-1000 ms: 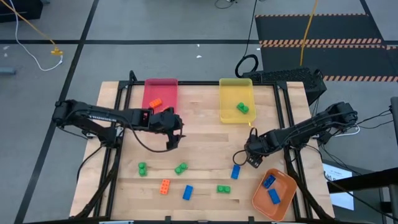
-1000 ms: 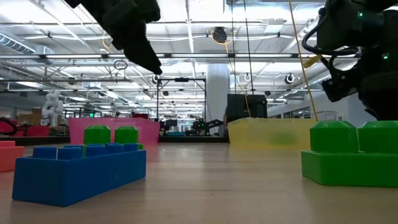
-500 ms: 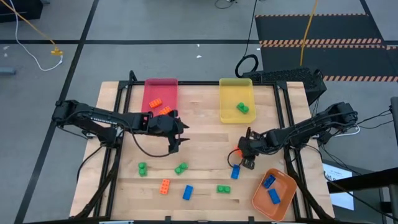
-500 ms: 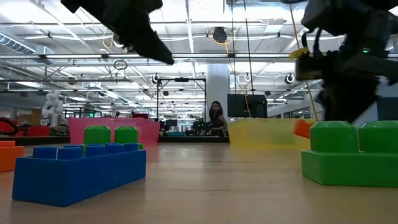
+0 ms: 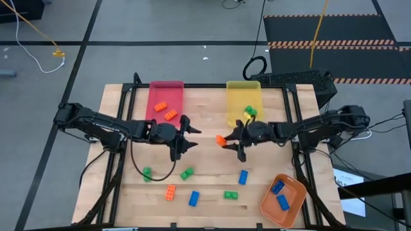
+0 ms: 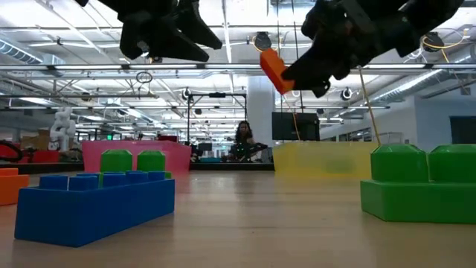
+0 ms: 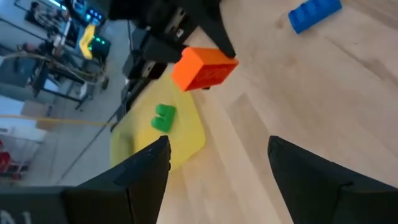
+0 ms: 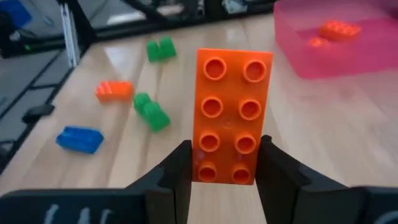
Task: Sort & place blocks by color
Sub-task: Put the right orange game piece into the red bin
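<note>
Orange brick (image 8: 233, 116) sits pinched between my right gripper's (image 5: 238, 140) fingers (image 8: 175, 177), lifted off the counter (image 5: 205, 128) near its middle, studs facing the wrist camera. From low down I see the same brick (image 6: 273, 69) tilted, well above the wood. My left gripper (image 5: 183, 135) hangs just across from it, fingers (image 7: 142, 171) spread apart with nothing between them; its wrist camera looks straight at the held brick (image 7: 204, 68).

Pink tray (image 5: 164, 88) at the far edge carries two orange bricks (image 5: 165, 110). Yellow tray (image 5: 243, 89) beside it holds one green brick (image 5: 249, 113). Orange tray (image 5: 294, 204) at the near right corner has two blue bricks (image 5: 279, 193) in it.

Loose on the counter, near side: two green bricks (image 5: 147, 173) and (image 5: 187, 173), one orange brick (image 5: 169, 192), a blue brick (image 5: 193, 198), another green (image 5: 230, 194) and another blue (image 5: 243, 177).

Person (image 6: 242, 141) visible far back in the room, well beyond the counter.
</note>
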You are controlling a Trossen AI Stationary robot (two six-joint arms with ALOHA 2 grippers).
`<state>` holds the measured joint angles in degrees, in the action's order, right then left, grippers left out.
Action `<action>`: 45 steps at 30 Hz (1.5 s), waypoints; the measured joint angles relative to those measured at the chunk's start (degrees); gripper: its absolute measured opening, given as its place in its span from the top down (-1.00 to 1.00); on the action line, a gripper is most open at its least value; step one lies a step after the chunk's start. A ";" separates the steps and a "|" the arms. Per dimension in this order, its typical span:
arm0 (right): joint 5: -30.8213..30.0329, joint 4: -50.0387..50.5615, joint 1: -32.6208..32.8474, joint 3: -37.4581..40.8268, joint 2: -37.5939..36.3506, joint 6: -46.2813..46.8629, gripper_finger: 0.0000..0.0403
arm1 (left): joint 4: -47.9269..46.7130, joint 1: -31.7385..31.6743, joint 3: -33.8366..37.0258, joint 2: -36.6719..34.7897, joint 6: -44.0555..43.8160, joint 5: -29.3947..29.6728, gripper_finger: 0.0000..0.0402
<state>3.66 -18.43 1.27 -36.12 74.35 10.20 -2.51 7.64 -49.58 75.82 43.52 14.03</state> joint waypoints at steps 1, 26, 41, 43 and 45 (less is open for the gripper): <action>1.52 -0.41 -0.80 0.00 0.01 0.01 0.40 | 0.41 0.00 0.00 0.01 0.49 -0.01 -0.35; 20.67 -9.51 -4.30 -6.25 13.99 2.58 0.40 | 0.20 1.60 -9.24 13.86 -1.66 -4.00 -0.33; 20.53 -8.34 -4.25 -6.10 13.94 2.66 0.32 | 3.00 3.27 -10.29 18.34 -2.04 -3.10 0.13; 20.30 -8.72 -4.28 -6.05 13.94 2.51 0.18 | 2.03 3.26 -10.27 18.32 -2.19 -3.20 0.34; 20.05 -10.38 -4.32 -6.27 13.76 2.40 0.05 | 1.07 3.27 -10.15 18.50 -2.26 -2.91 0.48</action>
<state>23.71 -28.82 -3.05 -42.39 88.11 12.60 -1.45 10.90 -59.73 94.32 41.26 11.13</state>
